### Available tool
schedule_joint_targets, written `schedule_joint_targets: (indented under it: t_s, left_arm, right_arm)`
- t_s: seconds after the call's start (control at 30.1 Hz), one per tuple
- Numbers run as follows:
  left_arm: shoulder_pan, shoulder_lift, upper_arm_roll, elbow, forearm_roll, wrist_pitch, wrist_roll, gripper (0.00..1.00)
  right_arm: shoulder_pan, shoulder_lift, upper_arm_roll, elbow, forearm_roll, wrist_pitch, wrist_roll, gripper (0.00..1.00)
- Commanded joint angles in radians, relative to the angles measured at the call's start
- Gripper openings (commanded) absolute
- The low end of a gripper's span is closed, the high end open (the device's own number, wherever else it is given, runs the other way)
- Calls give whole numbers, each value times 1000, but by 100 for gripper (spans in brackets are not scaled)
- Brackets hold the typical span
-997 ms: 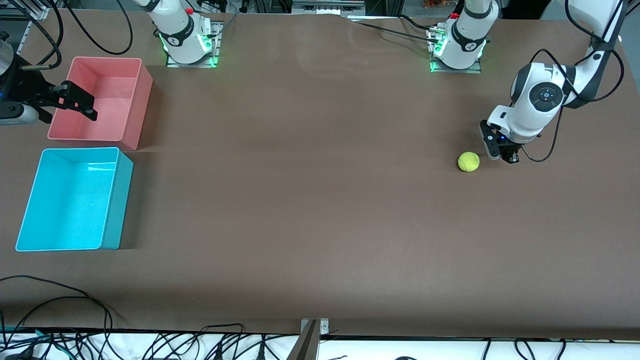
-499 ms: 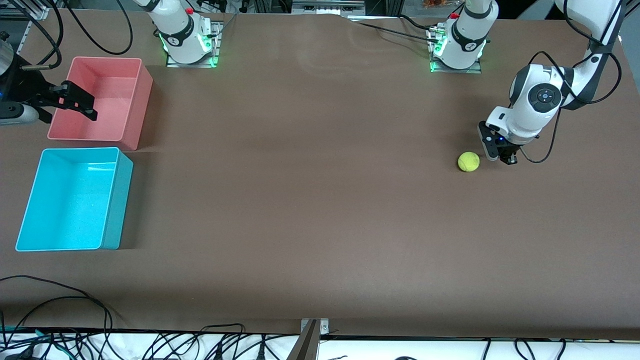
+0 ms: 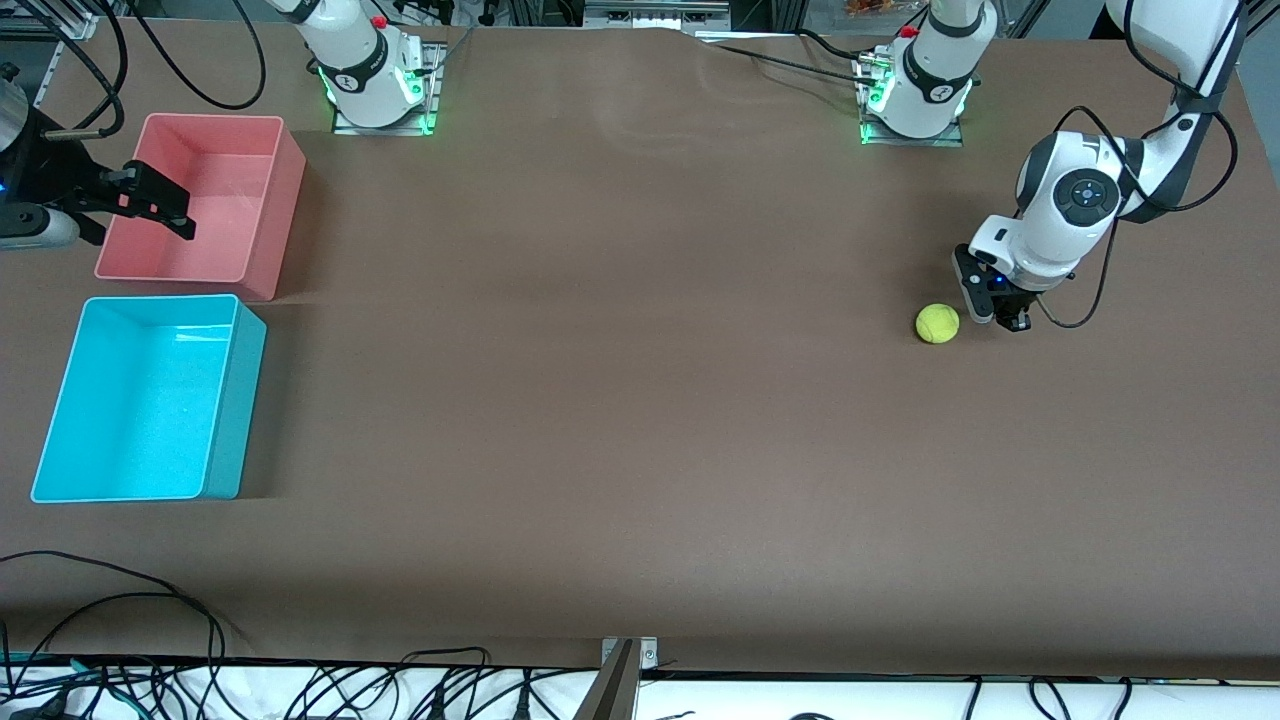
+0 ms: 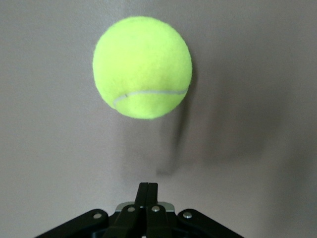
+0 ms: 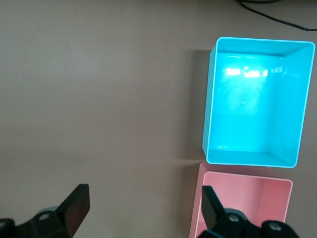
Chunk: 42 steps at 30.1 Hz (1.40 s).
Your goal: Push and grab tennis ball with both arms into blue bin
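The yellow-green tennis ball (image 3: pixel 937 323) (image 4: pixel 142 67) rests on the brown table near the left arm's end. My left gripper (image 3: pixel 1013 320) (image 4: pixel 147 186) is low over the table right beside the ball, on the side away from the bins. Its fingers are pressed together and hold nothing, and a small gap separates them from the ball. The blue bin (image 3: pixel 235 420) (image 5: pixel 210 99) stands with nothing in it at the right arm's end. My right gripper (image 3: pixel 150 215) (image 5: pixel 143 208) hangs high by the bins and waits, open with nothing between its fingers.
A pink-red bin (image 3: pixel 272 200) (image 5: pixel 247 174) with nothing in it stands just farther from the front camera than the blue bin. Loose cables (image 3: pixel 150 620) lie along the table's front edge. A wide stretch of bare brown table separates the ball from the bins.
My left gripper has crept a little closer to the ball. The ball and the right arm have not moved.
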Motion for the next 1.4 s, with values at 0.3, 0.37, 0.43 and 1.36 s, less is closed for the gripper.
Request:
schedule_joint_targets:
  t_s: [0.3,0.37,0.43,1.36]
  left_arm:
    - [6,11,-4,17,12,7,-8,0]
    - [4,11,-2,17,0,7,-8,0]
    - [3,11,-4,17,-2,7,-8,0]
    - [-39,28,-7,25,-29,7,-53,0]
  right_arm:
    - [-1,-8,1,11,17,-22,2,100]
    - [-1,-8,0,9,17,-22,2,100]
    - [-1,-8,0,11,17,-22,2,100]
    - [-3,-8,0,11,19,-22,2,100]
